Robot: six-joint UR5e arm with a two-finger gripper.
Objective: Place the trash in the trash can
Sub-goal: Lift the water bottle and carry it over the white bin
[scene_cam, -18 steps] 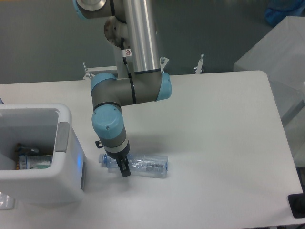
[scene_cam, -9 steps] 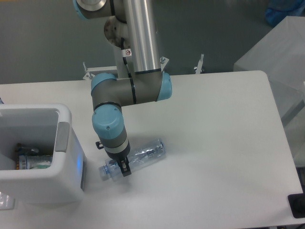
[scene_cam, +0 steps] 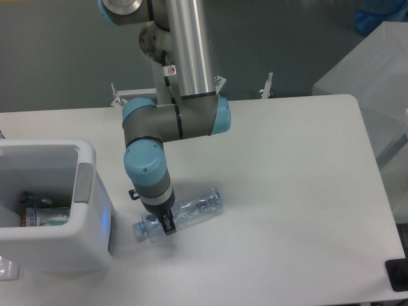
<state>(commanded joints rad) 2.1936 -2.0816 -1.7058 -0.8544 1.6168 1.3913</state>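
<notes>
The clear plastic bottle point(scene_cam: 199, 206) with a pale blue cap lies slanted just right of the trash can, cap end toward the lower left. My gripper point(scene_cam: 164, 224) points down from the blue wrist and is shut on the bottle near its neck. Whether the bottle rests on the table or hangs just above it I cannot tell. The trash can point(scene_cam: 95, 242), a white boxy bin with a grey strip point(scene_cam: 83, 183) on its right rim, stands at the left edge, a hand's width from the cap. A see-through scrap point(scene_cam: 6, 268) lies at the bin's lower left corner.
Inside the bin lie some cans or bottles point(scene_cam: 44, 214). The arm's silver column point(scene_cam: 186, 44) rises at the table's back. A grey box point(scene_cam: 373, 70) stands beyond the right edge, and a black object point(scene_cam: 398, 274) sits at the lower right corner.
The bottle has swung from lying level to slanted, its cap end dropping toward the lower left and its base rising. The gripper shifted slightly with it. Little moved in the last half second.
</notes>
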